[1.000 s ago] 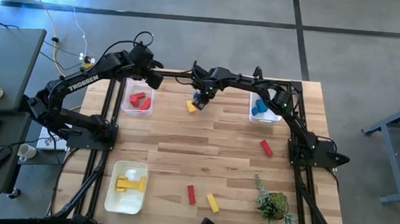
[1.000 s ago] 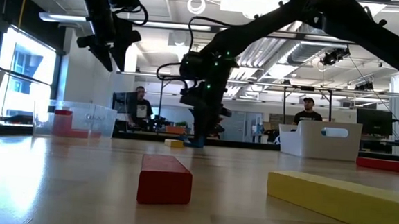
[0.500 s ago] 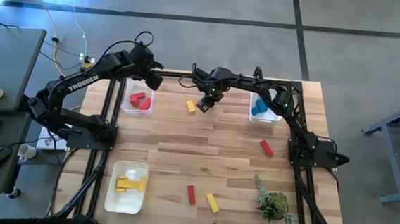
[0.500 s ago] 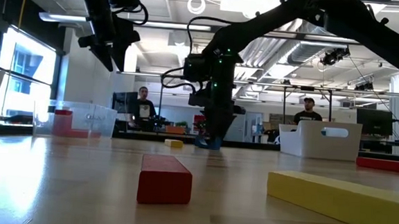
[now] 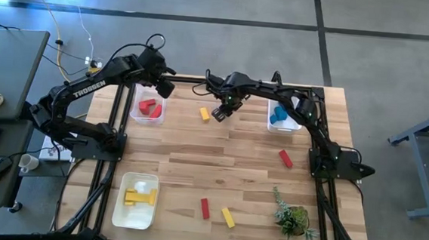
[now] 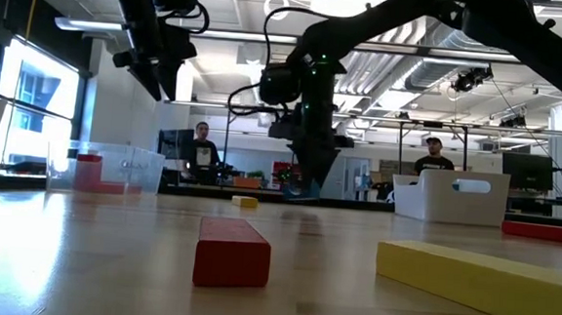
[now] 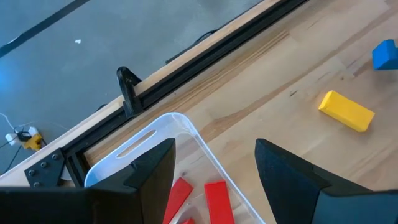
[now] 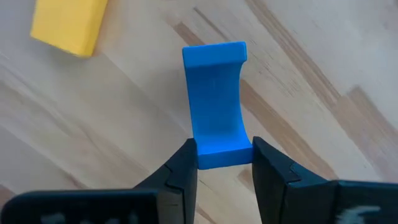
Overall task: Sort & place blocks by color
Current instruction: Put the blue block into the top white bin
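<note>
My right gripper (image 5: 219,114) hangs over the table's far middle, shut on a blue block (image 8: 214,104) with one curved side. A yellow block (image 5: 204,113) lies flat on the wood just left of it. My left gripper (image 5: 164,88) waits open above the clear bin (image 5: 148,106) that holds red blocks. A white bin (image 5: 284,115) at far right holds blue blocks, and a bin (image 5: 136,199) at near left holds yellow ones. Loose on the table lie a red block (image 5: 285,158), another red (image 5: 204,208) and a yellow (image 5: 227,217). My right gripper pinches the blue block by one end (image 8: 222,151) between its two fingers (image 8: 180,169), which come from above pointing down and lie along the block. The low view shows the block (image 6: 292,187) lifted clear of the table, hanging below the fingertips.
A small green plant (image 5: 292,216) stands at the near right corner. Black frame rails (image 5: 114,120) run along the table's left, right and far sides. Bare wood lies in the table's middle. People sit in the room beyond the far edge.
My right gripper has risen from the table with the blue block, lifting it clear, and has shifted a little toward the table's right, away from the yellow block, which has stayed where it was.
</note>
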